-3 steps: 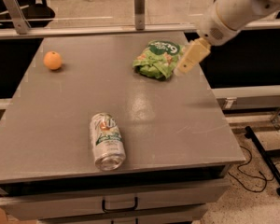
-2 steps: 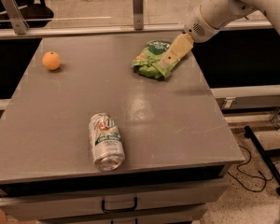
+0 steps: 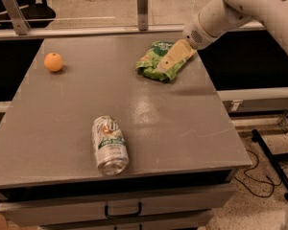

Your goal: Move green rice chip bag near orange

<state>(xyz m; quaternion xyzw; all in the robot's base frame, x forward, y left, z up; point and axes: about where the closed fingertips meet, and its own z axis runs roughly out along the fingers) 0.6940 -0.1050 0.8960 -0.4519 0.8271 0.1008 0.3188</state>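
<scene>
The green rice chip bag (image 3: pixel 150 64), crumpled foil with white lettering, lies on the grey table (image 3: pixel 158 119) at the back right. My gripper (image 3: pixel 169 61), pale yellow at the end of the white arm (image 3: pixel 230 8), reaches in from the upper right and lies over the bag's right half, hiding part of it. The orange (image 3: pixel 53 62) sits at the table's back left, well apart from the bag.
A green-and-white soda can (image 3: pixel 109 144) lies on its side near the table's front edge, left of centre. A rail with metal posts (image 3: pixel 142 1) runs behind the table. A drawer with a handle (image 3: pixel 123 210) sits under the front edge.
My gripper has moved left and slightly down, from beside the bag's right edge to over the bag. The bag, orange and can have not moved.
</scene>
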